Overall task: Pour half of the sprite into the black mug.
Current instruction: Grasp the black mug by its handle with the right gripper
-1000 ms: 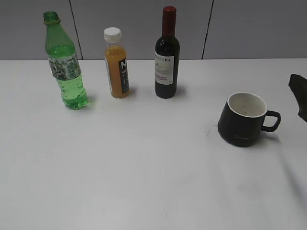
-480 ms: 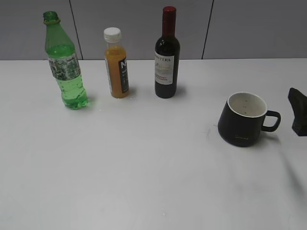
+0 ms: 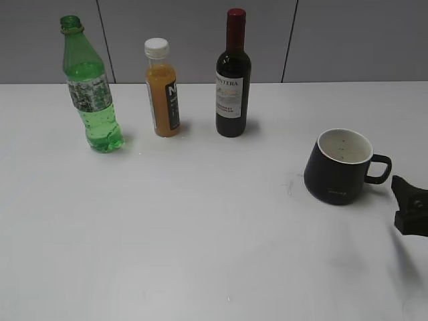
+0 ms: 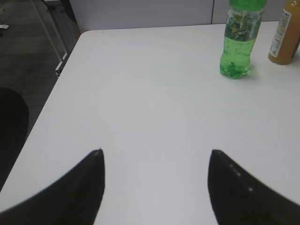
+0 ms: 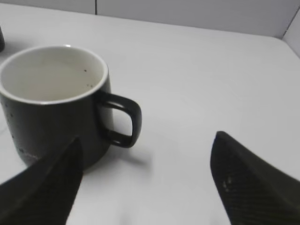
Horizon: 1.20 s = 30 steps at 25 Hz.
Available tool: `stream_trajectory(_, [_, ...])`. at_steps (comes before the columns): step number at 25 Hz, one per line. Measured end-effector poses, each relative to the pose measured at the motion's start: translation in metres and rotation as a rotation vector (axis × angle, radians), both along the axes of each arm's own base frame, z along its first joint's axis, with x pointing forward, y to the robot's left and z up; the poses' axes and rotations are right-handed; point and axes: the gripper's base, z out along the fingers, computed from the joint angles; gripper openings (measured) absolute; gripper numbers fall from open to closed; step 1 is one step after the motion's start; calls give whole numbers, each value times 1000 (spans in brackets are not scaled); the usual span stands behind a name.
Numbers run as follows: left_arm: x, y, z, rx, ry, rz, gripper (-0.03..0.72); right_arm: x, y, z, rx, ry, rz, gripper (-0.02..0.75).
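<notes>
The sprite (image 3: 90,90), a tall green bottle with no cap, stands upright at the far left of the white table; it also shows in the left wrist view (image 4: 240,40). The black mug (image 3: 338,166) with a white inside stands at the right, its handle (image 3: 378,169) pointing right; it also shows in the right wrist view (image 5: 54,101). My right gripper (image 5: 147,138) is open and empty, low over the table just in front of the mug's handle; its tip shows at the exterior view's right edge (image 3: 409,210). My left gripper (image 4: 154,152) is open and empty, far from the sprite.
An orange juice bottle (image 3: 162,90) with a white cap and a dark wine bottle (image 3: 233,77) stand in a row right of the sprite. The table's left edge (image 4: 58,84) drops to a dark floor. A grey wall runs behind the table.
My right gripper has moved down and toward the front, from beside the mug's handle to lower at the right edge. The bottles and mug have not moved.
</notes>
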Motion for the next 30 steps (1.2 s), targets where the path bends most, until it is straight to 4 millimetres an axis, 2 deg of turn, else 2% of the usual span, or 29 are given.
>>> stream_trajectory(14, [0, 0, 0, 0, 0, 0, 526, 13, 2, -20, -17, 82, -18, 613])
stream_trajectory(23, [0, 0, 0, 0, 0, 0, 526, 30, 4, -17, -6, 41, -35, 599])
stream_trajectory(30, [0, 0, 0, 0, 0, 0, 526, 36, 4, -25, -7, 68, -53, 594])
